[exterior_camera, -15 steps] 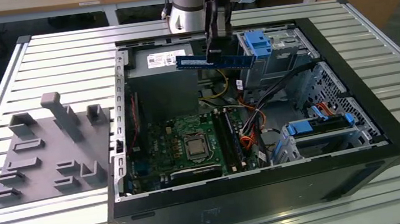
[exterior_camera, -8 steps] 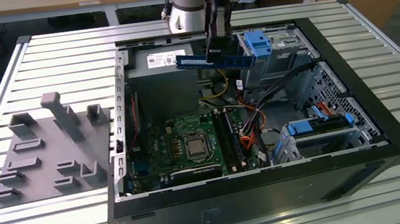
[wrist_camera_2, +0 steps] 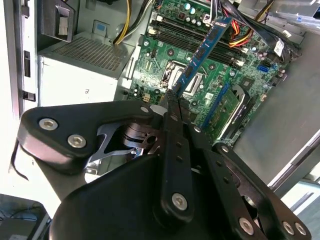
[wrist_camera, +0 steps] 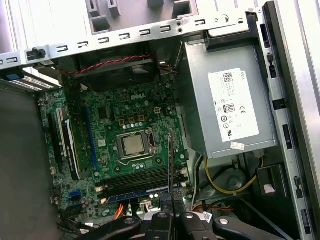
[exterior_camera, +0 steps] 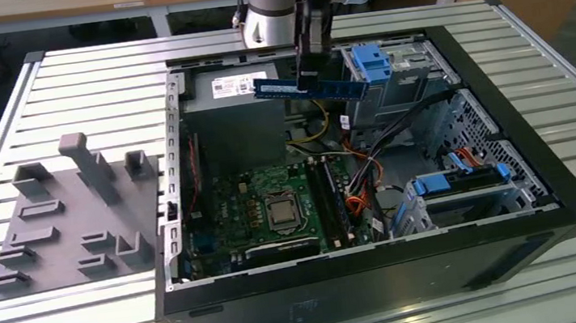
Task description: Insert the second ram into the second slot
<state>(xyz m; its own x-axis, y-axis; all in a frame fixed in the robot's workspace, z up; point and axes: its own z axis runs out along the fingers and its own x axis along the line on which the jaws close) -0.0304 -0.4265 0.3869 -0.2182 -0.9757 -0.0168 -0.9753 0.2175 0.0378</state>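
Clenched on the second ram [exterior_camera: 343, 87], the gripper [exterior_camera: 307, 79] hangs over the far part of the open computer case [exterior_camera: 562, 179], pinching the stick near its middle, clear of everything beneath.

Across the exterior view from its left, a grey moulded holder [exterior_camera: 66, 211] lies on the slatted desk [exterior_camera: 93, 70] beside the case. Inside the case are the power supply [exterior_camera: 221, 96] at the far end, the motherboard [exterior_camera: 260, 205], and the memory slots [exterior_camera: 331, 193] along the board's right side. Last come the drive bays with blue clips [exterior_camera: 370, 62], one clip just beside the stick's end.

Alignment is what counts. The slots lie lower than the gripper and toward the near side of the case, well apart from the stick. The stick's long axis runs across the exterior view while the slots run far to near, so the two look crossed, not parallel. The second wrist view agrees: the stick [wrist_camera_2: 205, 47] reaches out from the fingertips [wrist_camera_2: 171, 112] at an angle across the dark slots [wrist_camera_2: 195, 36]. In the first wrist view the stick [wrist_camera: 170, 160] shows edge-on over the board.

I judge the insertion not yet begun. Which slot is the second, I cannot tell.
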